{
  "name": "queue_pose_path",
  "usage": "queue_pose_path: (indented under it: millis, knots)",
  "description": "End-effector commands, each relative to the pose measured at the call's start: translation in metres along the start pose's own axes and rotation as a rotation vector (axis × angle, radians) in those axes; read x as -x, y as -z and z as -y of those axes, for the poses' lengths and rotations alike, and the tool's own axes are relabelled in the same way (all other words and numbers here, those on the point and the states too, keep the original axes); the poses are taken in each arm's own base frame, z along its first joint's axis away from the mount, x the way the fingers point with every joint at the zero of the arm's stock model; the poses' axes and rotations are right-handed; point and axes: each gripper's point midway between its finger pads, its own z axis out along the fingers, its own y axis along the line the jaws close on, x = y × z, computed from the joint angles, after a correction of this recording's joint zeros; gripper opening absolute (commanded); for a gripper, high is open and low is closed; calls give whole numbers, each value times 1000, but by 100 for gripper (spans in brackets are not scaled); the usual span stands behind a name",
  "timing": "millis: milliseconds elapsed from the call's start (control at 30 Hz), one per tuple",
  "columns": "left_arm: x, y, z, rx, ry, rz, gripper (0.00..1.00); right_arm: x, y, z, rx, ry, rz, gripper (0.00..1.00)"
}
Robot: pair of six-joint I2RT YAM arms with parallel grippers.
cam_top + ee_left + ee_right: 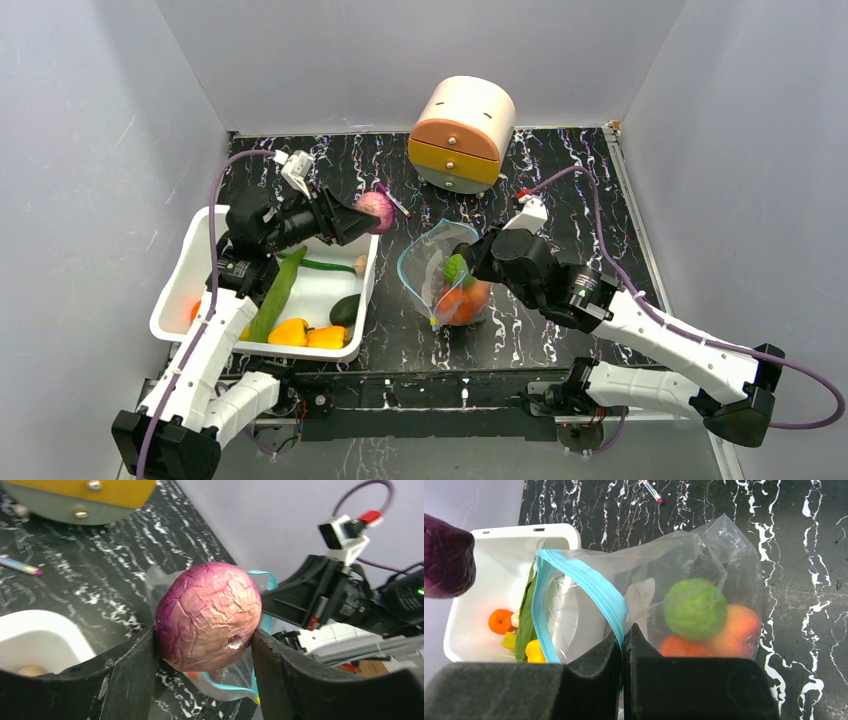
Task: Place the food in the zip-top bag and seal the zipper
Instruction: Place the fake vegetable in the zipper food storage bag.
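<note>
One purple-pink round fruit [207,615] pinched between the half-spread left fingers [125,680], hanging over the surface [560,180] just past the white tub [215,215] — zip-top bag [425,262] low and to its right, mouth gaping toward it. Right fingers [589,680] clamped shut on the blue-green zipper strip [594,590], propping that mouth up; nearer arm for the drop clearly the left.
</note>
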Motion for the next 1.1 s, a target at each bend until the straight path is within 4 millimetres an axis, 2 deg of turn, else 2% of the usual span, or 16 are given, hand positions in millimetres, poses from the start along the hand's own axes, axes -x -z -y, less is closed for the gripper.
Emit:
queue_pose_path:
  millis: [0,133,233,300,467,667,733,933,1067]
  knots:
    - [1,-7,47,-152,-40,16,21,31,10,-33,110,-106,79,0]
    - [-13,-19,70,-213,-46,-12,20,34,11,-36,121,-131,89,0]
    - [-33,-30,87,-253,-54,-65,20,36,11,-38,127,-142,95,0]
    - [-47,-38,91,-254,-68,-102,21,40,14,-40,132,-148,103,0]
    - [-80,-60,71,-123,-95,-195,20,49,21,-44,162,-191,131,0]
    - [-86,-73,64,-42,-154,-226,23,45,21,-47,178,-187,109,0]
    - [-85,-75,60,-12,-161,-212,27,44,21,-47,182,-187,105,0]
    - [-79,-76,57,26,-151,-193,60,43,24,-43,184,-188,106,0]
    - [-74,-74,61,23,-157,-181,70,40,23,-40,179,-162,102,0]
